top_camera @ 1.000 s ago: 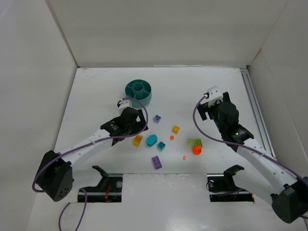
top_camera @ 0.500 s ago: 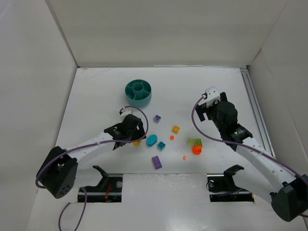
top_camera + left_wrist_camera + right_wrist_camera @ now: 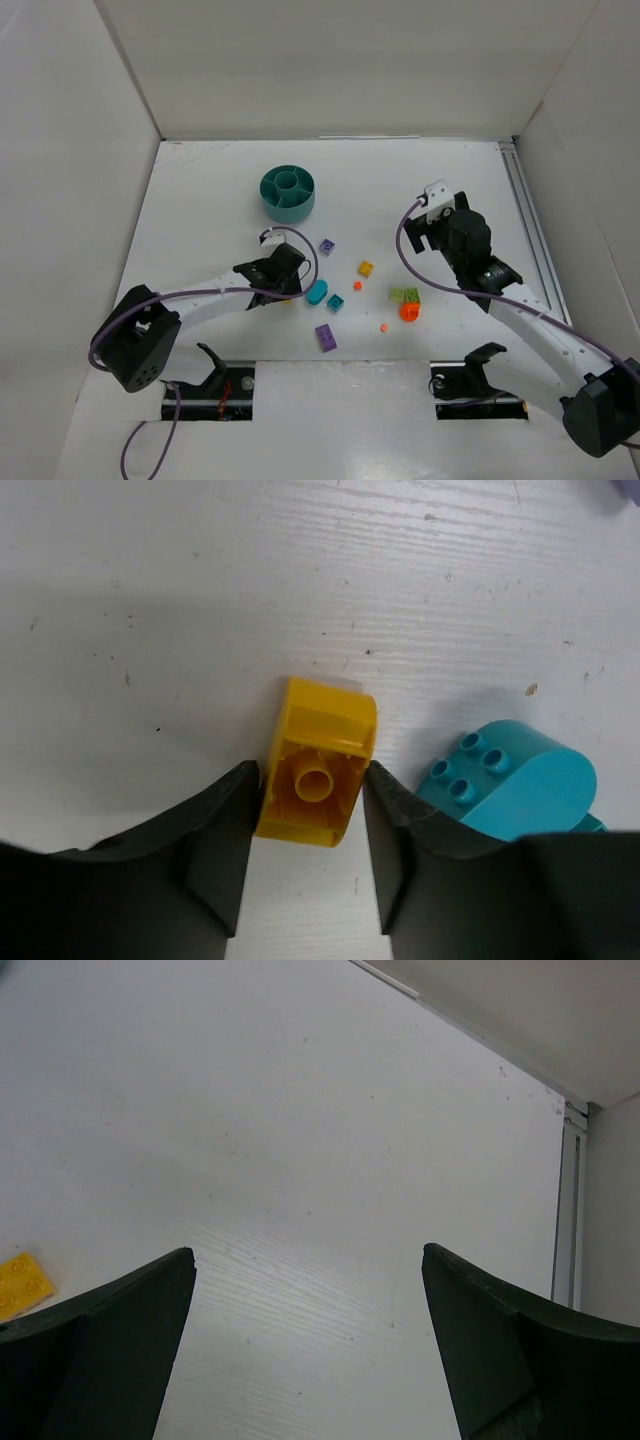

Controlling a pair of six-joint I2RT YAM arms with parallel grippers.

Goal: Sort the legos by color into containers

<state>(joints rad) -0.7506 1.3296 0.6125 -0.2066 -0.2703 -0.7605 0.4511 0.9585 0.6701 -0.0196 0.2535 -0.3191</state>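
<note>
Closest to the bases, a purple brick (image 3: 325, 337) lies on the white table (image 3: 420, 190), with a tiny orange bit (image 3: 383, 327) to its right. Just beyond, the left gripper (image 3: 312, 780) is down at the surface, fingers pressed against both sides of a yellow brick (image 3: 318, 765). The brick's hollow underside faces the wrist camera, and it's tight there, with a teal rounded brick (image 3: 515, 790) just beside the right finger. The scatter runs rightward: a small teal brick (image 3: 335, 302), an orange round piece (image 3: 409, 312) touching a lime green brick (image 3: 405, 295), and a small yellow piece (image 3: 366, 268). The right gripper (image 3: 310, 1290) hangs over bare table, fingers spread wide and holding nothing. Farther back sits the teal dish (image 3: 288, 192), well apart from every brick, with open white surface all round. A rail (image 3: 525, 220) lines the right edge, and white walls (image 3: 340, 70) close in left, right and back.
</note>
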